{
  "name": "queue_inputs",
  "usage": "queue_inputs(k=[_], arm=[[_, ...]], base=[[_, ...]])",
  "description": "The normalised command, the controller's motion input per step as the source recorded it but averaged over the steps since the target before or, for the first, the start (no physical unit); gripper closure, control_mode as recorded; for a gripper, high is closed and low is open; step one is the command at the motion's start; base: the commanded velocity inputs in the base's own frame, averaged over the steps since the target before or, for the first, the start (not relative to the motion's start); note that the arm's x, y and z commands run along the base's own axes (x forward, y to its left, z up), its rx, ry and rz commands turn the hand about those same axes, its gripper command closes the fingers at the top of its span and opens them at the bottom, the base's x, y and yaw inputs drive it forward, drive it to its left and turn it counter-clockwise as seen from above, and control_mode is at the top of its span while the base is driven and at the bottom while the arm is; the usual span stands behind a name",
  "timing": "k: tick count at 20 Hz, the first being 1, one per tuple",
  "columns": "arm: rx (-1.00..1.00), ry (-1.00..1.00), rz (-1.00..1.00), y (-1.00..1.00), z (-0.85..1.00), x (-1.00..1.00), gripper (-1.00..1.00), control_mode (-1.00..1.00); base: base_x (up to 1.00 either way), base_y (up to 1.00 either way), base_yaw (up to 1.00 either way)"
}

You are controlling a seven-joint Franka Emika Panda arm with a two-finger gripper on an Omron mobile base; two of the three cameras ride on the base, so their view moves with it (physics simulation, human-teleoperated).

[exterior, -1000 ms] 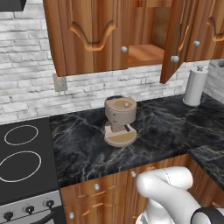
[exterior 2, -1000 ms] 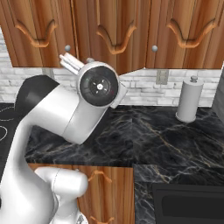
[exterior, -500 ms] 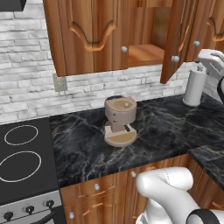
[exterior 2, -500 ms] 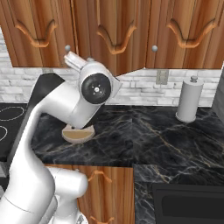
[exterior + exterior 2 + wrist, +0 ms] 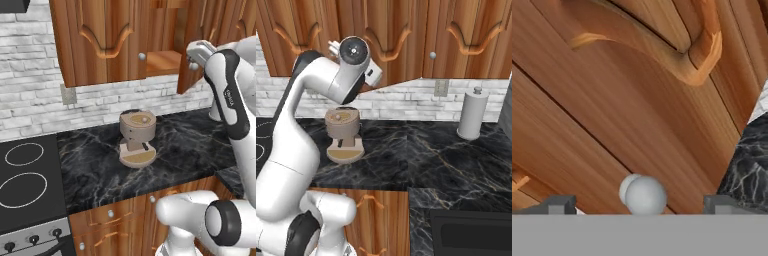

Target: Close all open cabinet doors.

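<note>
Open door (image 5: 192, 55): upper right of the left base view, swung out from the cupboard.
Knob (image 5: 643, 194): bottom centre of the hand view.
Gripper (image 5: 639, 205): spread wide, fingertips either side of the knob, pinching nothing.
Progress: door not yet shut; pushing remains.

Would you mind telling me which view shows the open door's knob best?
The hand view: the knob sits large and unobstructed between the gripper tips, against the open door. In the left base view the arm crowds it; in the right base view I cannot make it out.
</note>
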Motion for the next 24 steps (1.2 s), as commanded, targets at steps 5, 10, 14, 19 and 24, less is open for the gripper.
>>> queue_inputs(k=[5,10,14,19,24], arm=[[0.00,0.03,0.00,0.04,0.00,1.00,-1.00,-1.00],[-0.01,0.00,0.00,0.23,-0.01,1.00,-1.00,-1.00],[-0.13,-0.18,-0.03,0.44,-0.39,0.78,-1.00,-1.00],[-0.20,-0.57,-0.02,0.85,-1.00,0.02,-1.00,-1.00],[-0.15,-0.49,0.00,1.00,-1.00,0.25,-1.00,-1.00]], base=[[0.00,0.00,0.00],[0.00,0.00,0.00],[0.00,0.00,0.00],[0.00,0.00,0.00],[0.00,0.00,0.00]])
